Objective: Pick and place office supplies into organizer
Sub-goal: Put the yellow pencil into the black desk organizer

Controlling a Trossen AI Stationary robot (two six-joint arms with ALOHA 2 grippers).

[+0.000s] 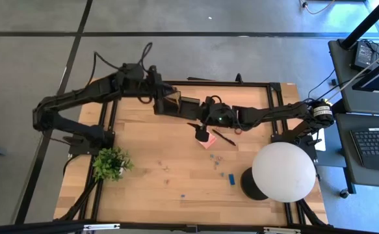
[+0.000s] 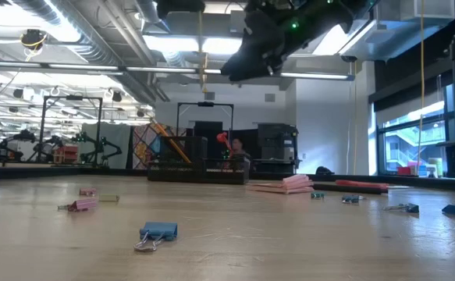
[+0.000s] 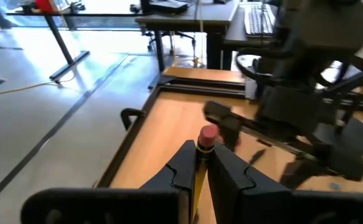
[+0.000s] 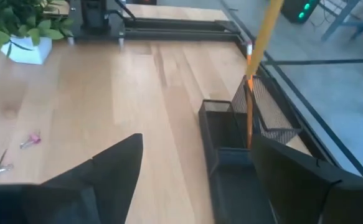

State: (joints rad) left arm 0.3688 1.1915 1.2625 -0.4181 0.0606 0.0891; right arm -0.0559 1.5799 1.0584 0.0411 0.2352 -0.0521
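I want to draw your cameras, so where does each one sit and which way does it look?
High view: above the table, looking straight down; both arms show.
Low view: at tabletop height, looking across past a blue clip; an arm hangs overhead.
Left wrist view: on the left arm, looking past the left pincer, shut on the pencil, toward the other arm.
Right wrist view: on the right arm, looking past the open right pincer at the organizer.
Shared: both wrist views show the pencil.
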